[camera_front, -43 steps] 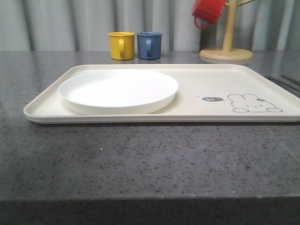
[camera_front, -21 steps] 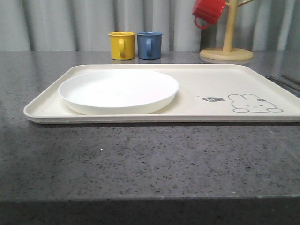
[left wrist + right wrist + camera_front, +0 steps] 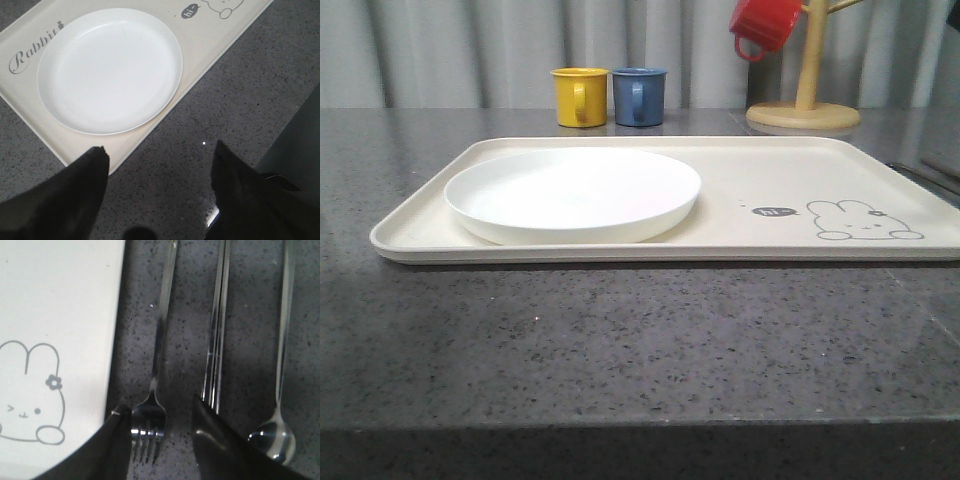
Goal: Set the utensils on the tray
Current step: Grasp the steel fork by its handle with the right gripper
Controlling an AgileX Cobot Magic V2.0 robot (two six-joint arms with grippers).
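The cream tray lies on the dark stone counter, with the round white plate on its left half. In the right wrist view a metal fork, a pair of chopsticks and a spoon lie side by side on the counter, just off the tray's rim by the rabbit drawing. My right gripper is open, its fingers either side of the fork's head. My left gripper is open above bare counter beside the tray's edge, close to the plate.
A yellow mug and a blue mug stand behind the tray. A wooden mug tree with a red mug hanging on it stands at the back right. The counter's front edge is near.
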